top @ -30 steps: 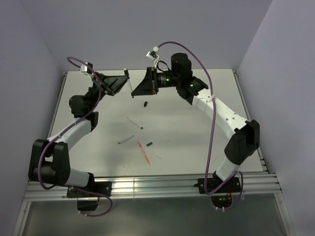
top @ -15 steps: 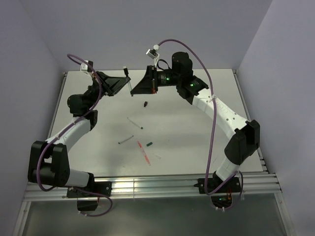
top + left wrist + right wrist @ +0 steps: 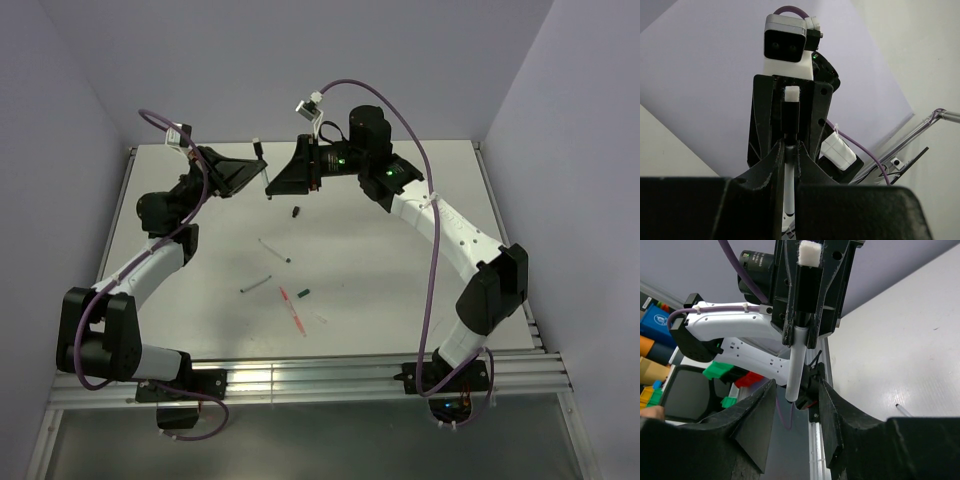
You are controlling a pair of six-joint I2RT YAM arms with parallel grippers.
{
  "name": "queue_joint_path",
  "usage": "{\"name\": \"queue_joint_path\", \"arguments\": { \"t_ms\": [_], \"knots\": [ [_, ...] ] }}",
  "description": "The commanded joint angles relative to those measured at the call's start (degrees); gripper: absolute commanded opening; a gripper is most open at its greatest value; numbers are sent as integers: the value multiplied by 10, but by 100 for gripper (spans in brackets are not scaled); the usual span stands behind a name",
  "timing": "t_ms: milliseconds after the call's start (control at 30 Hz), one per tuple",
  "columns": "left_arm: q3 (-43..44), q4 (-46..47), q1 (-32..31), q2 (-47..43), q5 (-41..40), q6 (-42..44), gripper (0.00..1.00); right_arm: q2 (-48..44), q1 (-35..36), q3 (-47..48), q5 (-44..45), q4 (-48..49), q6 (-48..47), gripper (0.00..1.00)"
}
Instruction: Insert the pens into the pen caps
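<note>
Two pincers face each other near the black cap point(image 3: 296, 211).
Left pincer point(image 3: 790, 145) clamps a white pen point(image 3: 796, 365), its length aimed into the open right pincer point(image 3: 796, 385); that cap lies on the counter point(image 3: 400, 260) just below.

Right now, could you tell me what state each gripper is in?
Left gripper: closed on a pen.
Right gripper: open, not gripping anything.
</note>
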Motion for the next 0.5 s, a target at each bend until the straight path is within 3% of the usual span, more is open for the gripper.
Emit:
{"name": "queue_joint_path", "arguments": {
  "t_ms": [0,367,467],
  "knots": [
    [26,193,-3,-18,12,12,0,-18,4,10,-8,14,-14,47],
    [20,187,-5,-18,9,20,0,-5,28,10,-12,12,-9,42],
    [19,189,-6,-18,10,20,0,-1,30,15,-15,12,-4,36]
  ]
}}
